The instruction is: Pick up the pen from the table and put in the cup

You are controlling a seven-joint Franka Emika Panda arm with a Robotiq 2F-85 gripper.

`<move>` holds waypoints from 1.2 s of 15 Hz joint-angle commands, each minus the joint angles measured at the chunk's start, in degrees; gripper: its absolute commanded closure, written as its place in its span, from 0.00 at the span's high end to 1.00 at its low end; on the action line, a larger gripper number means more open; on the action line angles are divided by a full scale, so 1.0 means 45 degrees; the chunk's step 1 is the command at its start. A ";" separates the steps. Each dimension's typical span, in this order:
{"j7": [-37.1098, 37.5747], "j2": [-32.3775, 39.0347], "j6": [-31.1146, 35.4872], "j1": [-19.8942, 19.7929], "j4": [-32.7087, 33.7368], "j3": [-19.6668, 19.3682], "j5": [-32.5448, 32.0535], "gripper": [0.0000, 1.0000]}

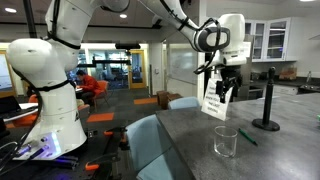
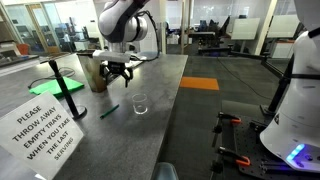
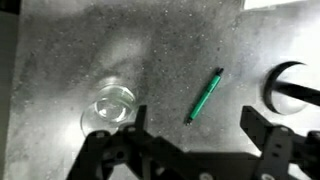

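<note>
The thin green pen (image 3: 205, 95) lies flat on the grey table (image 3: 160, 60); it also shows in both exterior views (image 1: 247, 137) (image 2: 109, 109). The clear cup (image 3: 111, 105) stands upright and empty beside it, seen in both exterior views too (image 1: 226, 141) (image 2: 140, 103). My gripper (image 3: 192, 140) is open and empty. It (image 1: 222, 82) (image 2: 118, 72) hovers well above the table, over the spot between pen and cup.
A black post with a round base (image 1: 267, 105) stands near the pen; its base shows at the wrist view's edge (image 3: 295, 88). A white paper sign (image 2: 45, 125) stands on the table. A brown container (image 2: 95, 75) stands behind the gripper. The table edge (image 1: 165, 125) is near the cup.
</note>
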 commanded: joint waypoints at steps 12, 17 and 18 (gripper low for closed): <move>0.4235 0.7205 -0.2660 0.0235 0.8698 -0.0885 -0.0190 1.00; 0.4781 0.8551 -0.3794 0.0003 1.0615 -0.0878 -0.0340 0.91; 0.4898 0.8777 -0.4010 -0.0047 1.0926 -0.0868 -0.0383 0.90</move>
